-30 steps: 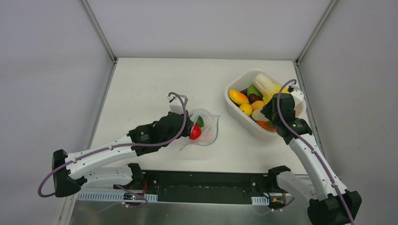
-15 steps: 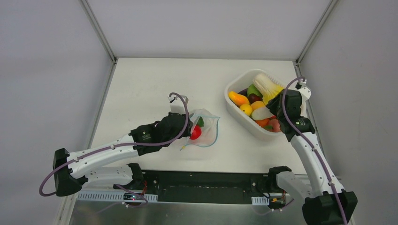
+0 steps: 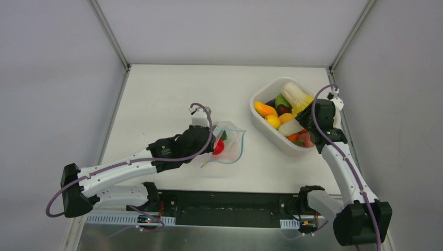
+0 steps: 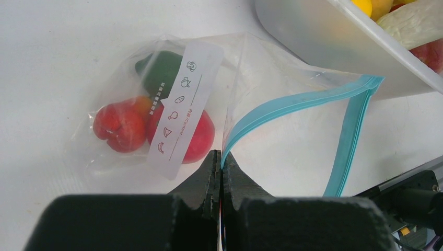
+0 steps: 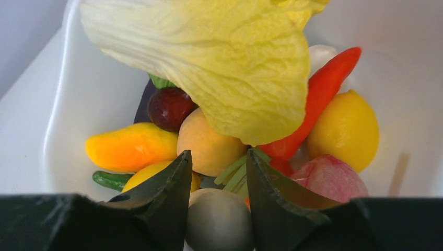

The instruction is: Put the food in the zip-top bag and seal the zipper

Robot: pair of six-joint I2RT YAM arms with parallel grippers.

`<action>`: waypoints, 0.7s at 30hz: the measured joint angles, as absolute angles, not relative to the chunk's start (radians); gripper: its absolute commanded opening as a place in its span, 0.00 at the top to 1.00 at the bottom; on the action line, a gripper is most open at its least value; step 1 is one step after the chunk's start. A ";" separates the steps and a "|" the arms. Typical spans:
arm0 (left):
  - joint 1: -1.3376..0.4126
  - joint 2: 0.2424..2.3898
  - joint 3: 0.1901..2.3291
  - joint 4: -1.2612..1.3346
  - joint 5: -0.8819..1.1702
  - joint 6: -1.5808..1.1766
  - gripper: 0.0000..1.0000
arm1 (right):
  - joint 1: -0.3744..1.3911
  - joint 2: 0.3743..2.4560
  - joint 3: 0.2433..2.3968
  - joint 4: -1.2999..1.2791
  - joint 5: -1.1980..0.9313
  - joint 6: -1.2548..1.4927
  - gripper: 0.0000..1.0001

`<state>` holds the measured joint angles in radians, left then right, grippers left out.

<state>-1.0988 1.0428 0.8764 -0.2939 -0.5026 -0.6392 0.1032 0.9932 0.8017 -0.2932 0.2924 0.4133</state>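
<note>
The left gripper [image 4: 221,159] is clenched on the bag [image 4: 251,73] at its blue zipper [image 4: 292,102]. The bag lies on the table [image 4: 52,52] with food [image 4: 120,128] inside, partly behind a white label [image 4: 183,104]. The right gripper [image 5: 218,152], half spread inside the tub [image 5: 68,89], clasps a pale round piece [image 5: 219,222], which is cut off below.

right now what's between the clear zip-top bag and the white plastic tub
Nothing: the top view shows only bare white table between the clear zip-top bag and the white plastic tub.
</note>
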 measured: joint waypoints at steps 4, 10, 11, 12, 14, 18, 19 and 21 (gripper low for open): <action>-1.099 1.043 0.876 -0.294 -0.503 -0.640 1.00 | 0.101 1.054 0.802 -0.306 0.196 0.384 0.53; -1.099 1.043 0.876 -0.294 -0.503 -0.640 1.00 | 0.098 1.084 0.802 -0.360 0.033 0.348 0.33; -1.099 1.043 0.876 -0.294 -0.503 -0.640 1.00 | 0.098 1.089 0.802 -0.369 0.008 0.347 0.29; -1.099 1.043 0.876 -0.294 -0.503 -0.640 1.00 | 0.098 1.095 0.802 -0.378 -0.017 0.342 0.28; -1.098 1.043 0.876 -0.294 -0.503 -0.641 1.00 | 0.099 1.106 0.802 -0.399 -0.052 0.332 0.26; -1.099 1.043 0.876 -0.294 -0.502 -0.641 1.00 | 0.099 1.109 0.802 -0.436 -0.094 0.328 0.36; -1.099 1.043 0.876 -0.294 -0.502 -0.642 1.00 | 0.099 1.106 0.802 -0.442 -0.097 0.327 0.42; -1.099 1.043 0.876 -0.294 -0.502 -0.643 1.00 | 0.098 1.093 0.802 -0.456 -0.099 0.327 0.52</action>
